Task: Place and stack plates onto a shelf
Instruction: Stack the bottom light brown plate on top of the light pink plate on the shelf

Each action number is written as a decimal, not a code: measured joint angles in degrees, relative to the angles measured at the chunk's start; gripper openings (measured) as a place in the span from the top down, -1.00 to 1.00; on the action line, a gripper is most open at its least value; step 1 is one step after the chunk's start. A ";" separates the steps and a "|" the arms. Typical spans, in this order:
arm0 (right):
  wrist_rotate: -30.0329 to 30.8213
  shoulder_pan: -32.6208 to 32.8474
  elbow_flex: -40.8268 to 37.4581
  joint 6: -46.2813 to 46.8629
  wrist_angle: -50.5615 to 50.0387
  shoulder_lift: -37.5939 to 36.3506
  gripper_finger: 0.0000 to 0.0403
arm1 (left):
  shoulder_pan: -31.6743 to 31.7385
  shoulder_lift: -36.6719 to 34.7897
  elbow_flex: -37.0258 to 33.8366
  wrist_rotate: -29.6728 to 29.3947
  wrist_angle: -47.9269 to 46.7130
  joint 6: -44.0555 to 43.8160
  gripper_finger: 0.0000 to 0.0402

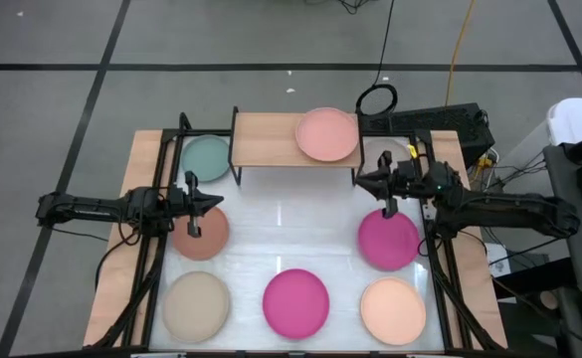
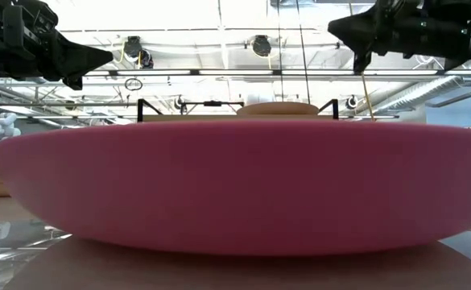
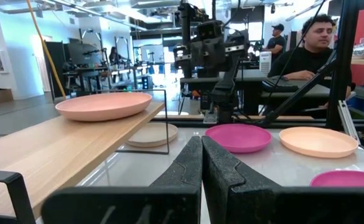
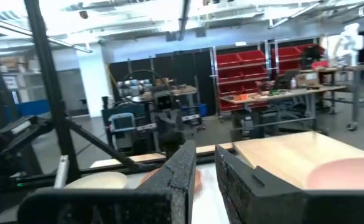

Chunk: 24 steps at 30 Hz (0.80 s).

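The shelf (image 1: 292,141) stands at the middle of the bench's (image 1: 271,234) far edge, and one pink plate (image 1: 327,134) already lies on its right half; the left half of the wooden top is bare. Seven more plates lie on the bench around it.

The right hand (image 1: 387,207) hangs above the far rim of the magenta plate (image 1: 388,240) near the bench's right edge. That plate lies just in front of the shelf's right end, so it looks to have a short way up, and the pink plate sits almost straight beyond it toward the far edge. The right hand's fingers (image 4: 180,171) stand with a narrow gap between them, holding nothing.

The left hand (image 1: 192,225) hangs over the brown plate (image 1: 202,231) near the bench's left edge, its fingers (image 3: 194,165) pressed together and empty. From there the bare half of the shelf lies toward the far edge and a little inward. The teal plate (image 1: 207,156) lies in the far left corner, just beside the shelf's left legs.

Along the near edge lie a beige plate (image 1: 196,303), a second magenta plate (image 1: 295,301) and a peach plate (image 1: 393,309), all well apart from the shelf.

Plates being round, no axis matters; the judgement is that each arm is best placed for the plate beneath it.
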 joint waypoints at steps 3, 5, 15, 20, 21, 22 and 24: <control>0.03 1.10 0.53 -0.18 0.25 -0.02 0.76 | 0.00 -0.01 0.00 0.00 0.00 0.00 0.99; 0.09 1.54 0.54 -0.39 0.22 -0.02 0.76 | 0.00 0.00 0.00 0.00 0.00 0.00 0.99; 1.75 3.02 0.54 -1.96 -0.02 1.84 0.76 | 0.00 0.00 0.00 0.07 0.47 -0.52 0.99; 1.79 3.00 0.54 -1.90 -0.01 2.29 0.76 | -0.01 0.00 0.00 4.89 3.35 -0.18 0.99; 1.83 3.00 0.54 -1.79 0.09 2.29 0.76 | 0.00 0.00 0.02 5.55 3.82 -0.12 0.99; 1.95 3.00 0.54 -1.79 0.32 2.29 0.76 | -0.02 0.00 0.02 5.94 4.19 0.12 0.99; 3.02 3.00 0.54 -1.92 0.84 2.29 0.76 | -0.01 0.00 0.02 6.09 5.04 1.53 0.99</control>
